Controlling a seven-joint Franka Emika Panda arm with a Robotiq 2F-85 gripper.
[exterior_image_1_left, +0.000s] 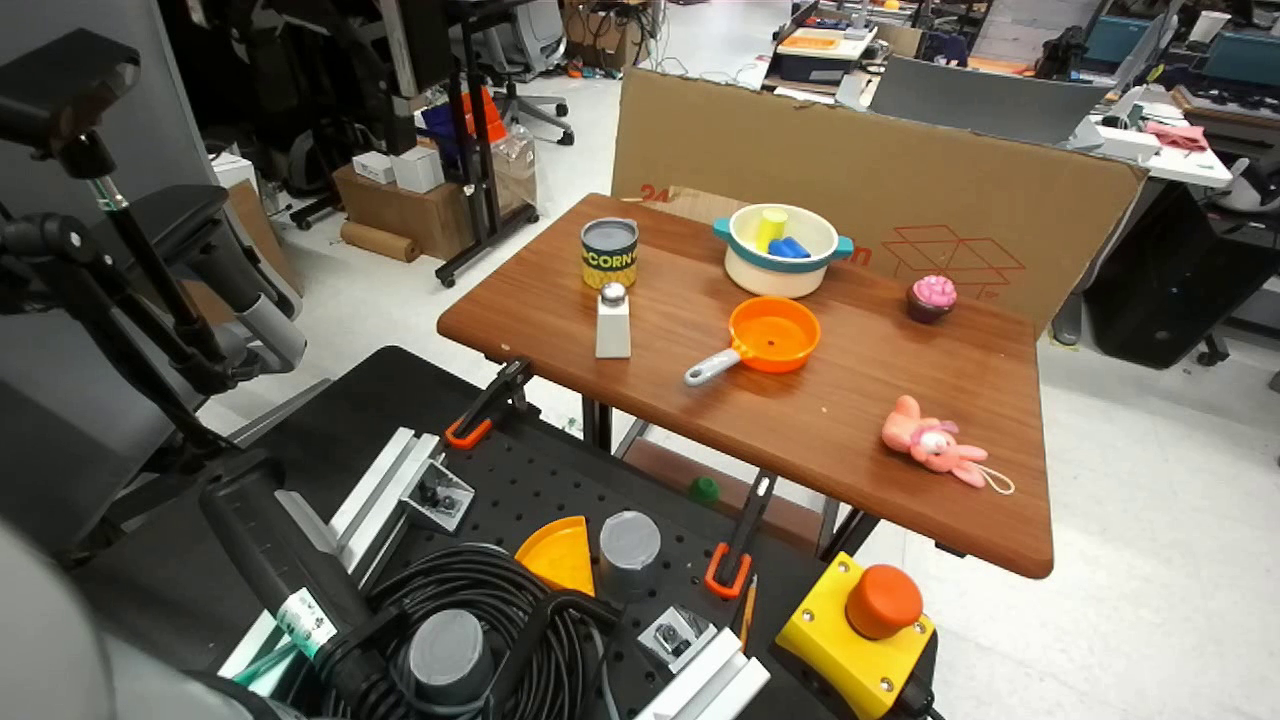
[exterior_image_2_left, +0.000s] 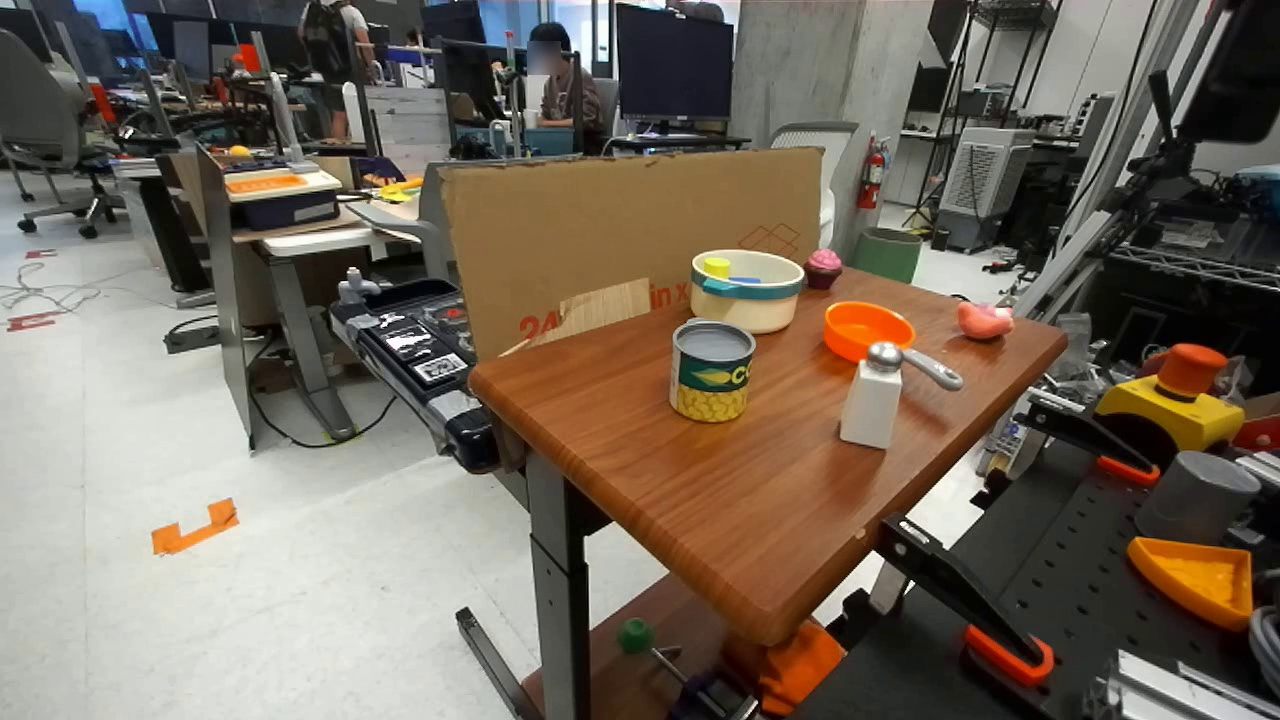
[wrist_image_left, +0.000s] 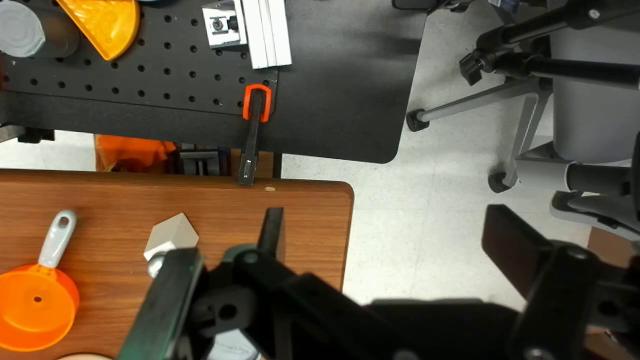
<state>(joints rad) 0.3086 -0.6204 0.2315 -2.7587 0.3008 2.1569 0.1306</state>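
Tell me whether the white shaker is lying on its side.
No, in an exterior view the white shaker stands upright on the wooden table, its silver cap on top.

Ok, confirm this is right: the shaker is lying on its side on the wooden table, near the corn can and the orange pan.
Not lying down: the shaker stands upright, silver top uppermost, as both exterior views show. It is indeed on the wooden table, near the corn can and the orange pan.
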